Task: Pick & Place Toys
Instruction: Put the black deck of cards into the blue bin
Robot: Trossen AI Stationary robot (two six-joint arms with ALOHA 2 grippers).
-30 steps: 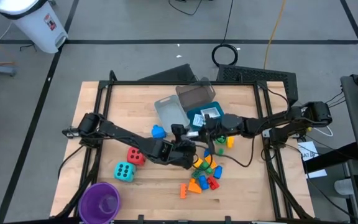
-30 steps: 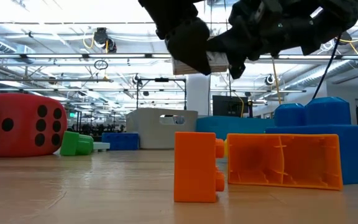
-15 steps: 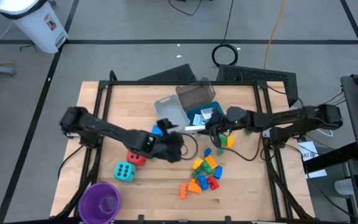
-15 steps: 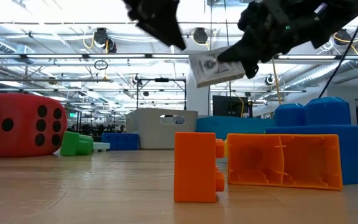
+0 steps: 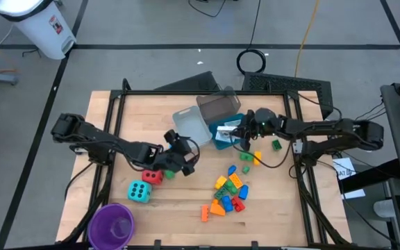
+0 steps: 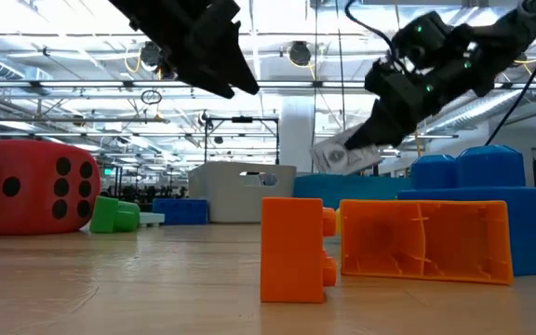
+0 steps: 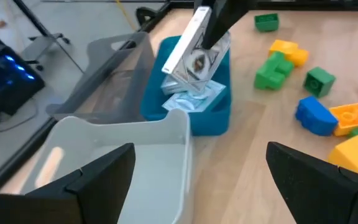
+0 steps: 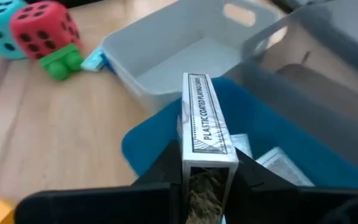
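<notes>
The right gripper (image 5: pixel 236 129) hangs over the blue tray (image 5: pixel 217 139) near the far middle of the table (image 5: pixel 151 111). Its fingers pinch a small white packet (image 8: pixel 205 127), a card box with print on its edge. The packet is held up in the air just above the blue tray. More white packets (image 7: pixel 191 99) lie inside that tray.

The left gripper (image 5: pixel 184 158) is to the left of the blue tray, on the near side of the clear tray (image 5: pixel 189 125). Its fingers (image 7: pixel 98 177) are spread wide and hold nothing.

A grey tray (image 5: pixel 219 105) sits on the far side of the blue tray, touching it.

The red die (image 5: pixel 151 176) and the cyan die (image 5: pixel 138 191) sit left of the middle, close to each other. A green brick (image 8: pixel 63 65) lies just beside the red die.

A pile of small bricks (image 5: pixel 226 194) in orange, yellow, blue, red and green lies near the middle, toward the near edge. One green brick (image 5: pixel 276 145) sits alone on the right. A yellow brick (image 5: pixel 257 157) lies near it.

A purple cup (image 5: pixel 111 224) stands at the near left corner.
</notes>
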